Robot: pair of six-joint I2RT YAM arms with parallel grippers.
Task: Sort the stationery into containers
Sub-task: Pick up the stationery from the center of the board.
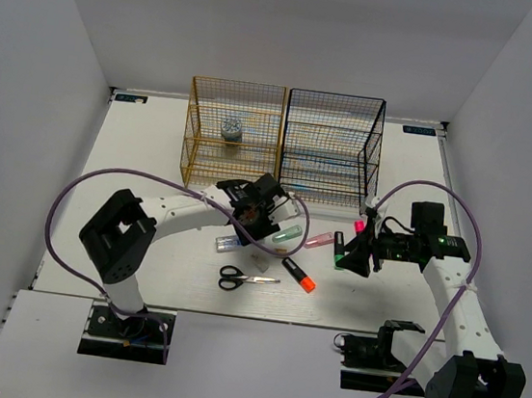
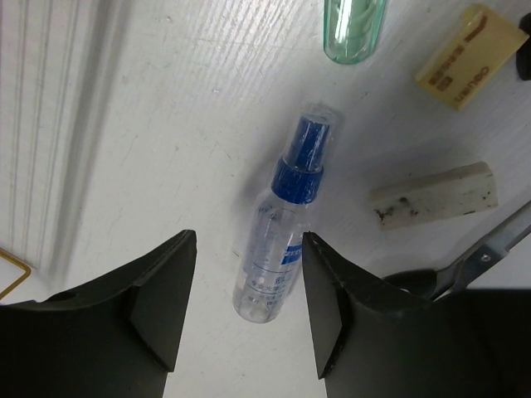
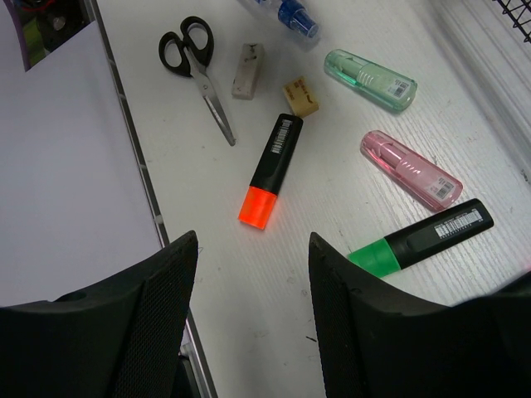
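Observation:
My left gripper point(image 2: 249, 307) point(image 1: 247, 221) hovers open over the clear blue-capped tube point(image 2: 282, 228) point(image 1: 228, 244), whose clear end shows between the fingers. My right gripper point(image 3: 253, 315) point(image 1: 356, 259) is open above bare table, with the green-capped black highlighter point(image 3: 423, 239) just beside its right finger. Loose on the table lie the scissors point(image 3: 199, 70), a grey eraser point(image 3: 247, 70), a tan eraser point(image 3: 301, 96), an orange-capped highlighter point(image 3: 274, 166), and pastel green point(image 3: 371, 80) and pink point(image 3: 411, 169) highlighters. The gold rack point(image 1: 229, 170) holds the tape roll point(image 1: 232, 130); the black rack point(image 1: 330, 149) stands beside it.
Both racks stand side by side at the back of the white table point(image 1: 156, 147). The table's near edge point(image 3: 133, 166) runs close to the scissors and the orange-capped highlighter. Purple cables point(image 1: 72, 195) loop from both arms.

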